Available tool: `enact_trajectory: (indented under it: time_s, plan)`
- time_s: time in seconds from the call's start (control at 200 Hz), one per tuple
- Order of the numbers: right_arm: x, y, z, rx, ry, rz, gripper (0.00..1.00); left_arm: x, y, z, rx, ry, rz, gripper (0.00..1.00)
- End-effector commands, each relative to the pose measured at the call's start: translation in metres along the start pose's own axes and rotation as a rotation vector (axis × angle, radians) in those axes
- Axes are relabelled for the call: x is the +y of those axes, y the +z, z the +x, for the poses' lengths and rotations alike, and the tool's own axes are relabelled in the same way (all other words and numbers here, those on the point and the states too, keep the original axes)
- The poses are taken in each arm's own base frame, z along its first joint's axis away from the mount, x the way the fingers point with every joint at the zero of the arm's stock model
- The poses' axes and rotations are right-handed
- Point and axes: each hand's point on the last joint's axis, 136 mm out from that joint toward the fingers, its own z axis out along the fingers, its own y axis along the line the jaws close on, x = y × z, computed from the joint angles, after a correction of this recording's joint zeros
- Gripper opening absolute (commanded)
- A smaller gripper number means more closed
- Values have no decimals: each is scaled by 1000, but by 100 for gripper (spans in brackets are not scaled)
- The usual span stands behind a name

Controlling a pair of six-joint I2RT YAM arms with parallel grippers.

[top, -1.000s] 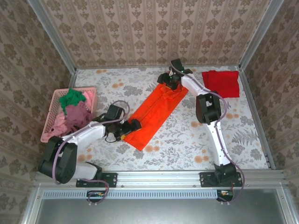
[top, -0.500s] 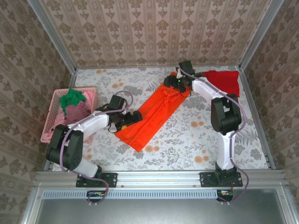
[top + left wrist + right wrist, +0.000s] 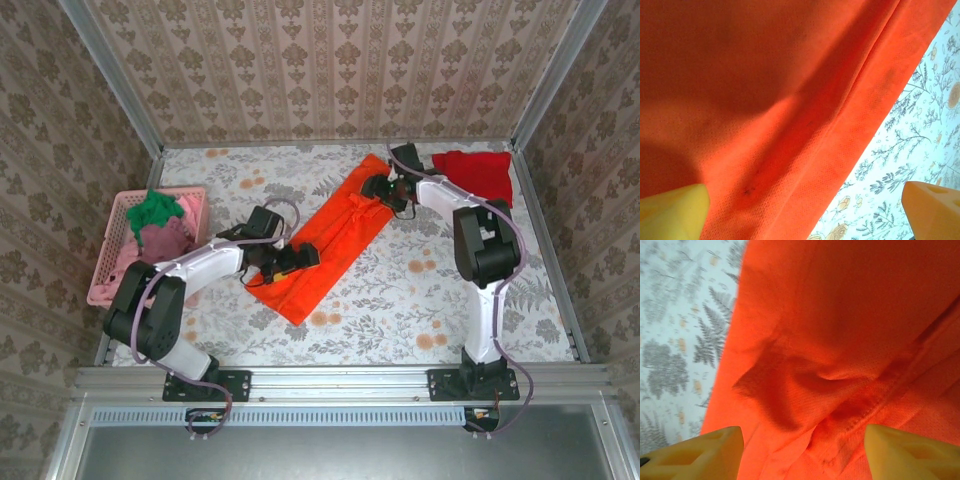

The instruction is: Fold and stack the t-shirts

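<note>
The left gripper [image 3: 303, 256] has slid further onto the orange t-shirt [image 3: 335, 235] at mid-surface [image 3: 400, 300], the right gripper [image 3: 376, 188] now near its far end, both jaws open, holding nothing.

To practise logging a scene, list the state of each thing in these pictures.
orange shirt: folded into a long strip, lying flat.
red shirt: folded, lying flat.
basket: filled with crumpled shirts.
left end effector: open, over the orange shirt's near end.
right end effector: open, over its far end.
</note>
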Motion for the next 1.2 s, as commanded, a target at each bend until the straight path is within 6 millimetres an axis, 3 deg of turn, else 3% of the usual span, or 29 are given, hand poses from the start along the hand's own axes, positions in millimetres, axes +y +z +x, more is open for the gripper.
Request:
enact_trajectory:
  time_s: [0.0,0.105,0.18,0.42,0.605,0.705,1.01,1.195]
  plan:
    - [-7,23,6,38,38,25,65,3,-14,-9,-41,36,-24,100]
    - [-14,32,2,42,35,57,64,17,-34,-25,-106,63,-56,100]
    - [-16,38,1,52,25,74,64,30,-37,-28,-106,62,-71,100]
    - [-19,46,-5,64,2,90,63,48,-22,-16,-57,12,-54,100]
    - [-19,62,-16,105,-39,111,63,54,1,8,21,1,-60,98]
    - [-8,73,-19,127,-40,72,62,55,12,21,61,17,-73,97]
    - [36,105,-25,167,-36,-83,62,13,33,67,196,128,-13,98]
    - [52,115,-30,152,-19,-143,62,-13,44,73,215,161,39,98]
